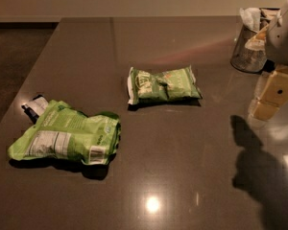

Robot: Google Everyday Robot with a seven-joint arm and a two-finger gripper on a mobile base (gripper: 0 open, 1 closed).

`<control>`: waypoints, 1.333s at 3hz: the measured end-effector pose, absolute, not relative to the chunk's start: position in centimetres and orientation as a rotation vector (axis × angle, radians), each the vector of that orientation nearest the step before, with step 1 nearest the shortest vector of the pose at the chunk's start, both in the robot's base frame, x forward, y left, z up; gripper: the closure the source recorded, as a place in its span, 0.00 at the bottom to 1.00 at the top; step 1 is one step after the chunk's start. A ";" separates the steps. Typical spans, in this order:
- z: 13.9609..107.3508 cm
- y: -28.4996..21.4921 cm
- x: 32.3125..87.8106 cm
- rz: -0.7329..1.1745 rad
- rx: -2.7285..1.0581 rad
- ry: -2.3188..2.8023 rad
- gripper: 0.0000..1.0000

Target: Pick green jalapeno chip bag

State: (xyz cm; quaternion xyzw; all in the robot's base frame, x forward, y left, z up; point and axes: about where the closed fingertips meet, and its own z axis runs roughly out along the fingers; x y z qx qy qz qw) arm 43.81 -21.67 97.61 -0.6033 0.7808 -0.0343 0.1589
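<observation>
The green jalapeno chip bag (163,84) lies flat near the middle of the dark table (182,176). It is small, puffy and crinkled, with a white-outlined logo and white crimped ends. My gripper (272,98) hangs at the right edge of the view, above the table and well to the right of the bag, apart from it. Its cream-coloured fingers (277,92) point down and to the left. It holds nothing that I can see.
A larger, flatter light-green bag (69,135) with a white nutrition label and barcode lies at the front left, with a dark packet (34,107) under its far end. A clear container (249,47) with paper stands at the back right. The gripper's shadow (264,171) falls front right.
</observation>
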 end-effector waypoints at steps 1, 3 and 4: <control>97.6 -21.7 43.8 -0.098 -1.725 2.232 0.00; 96.5 -17.2 47.9 -0.036 -1.750 2.194 0.00; 94.6 -13.6 51.6 0.012 -1.789 2.135 0.00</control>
